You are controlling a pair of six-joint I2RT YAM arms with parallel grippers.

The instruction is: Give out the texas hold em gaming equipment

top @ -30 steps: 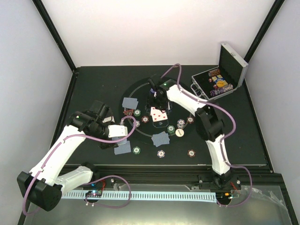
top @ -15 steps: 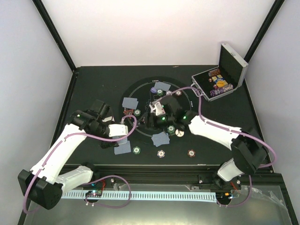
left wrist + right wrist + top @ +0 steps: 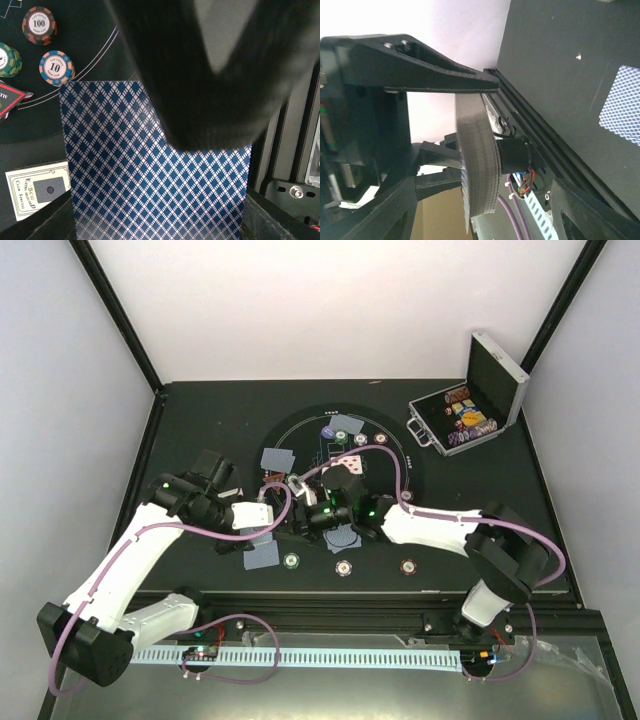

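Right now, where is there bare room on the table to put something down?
Bare table lies in the far-left corner, between the round mat and the left edge, and to the right, between mat and edge in front of the silver case. The mat's middle is crowded: cards, chips, the left arm and the right arm.

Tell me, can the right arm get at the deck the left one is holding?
Probably yes. The right gripper is open, and the deck, shut in the left gripper, seems to sit between the right fingers, nothing in the way.
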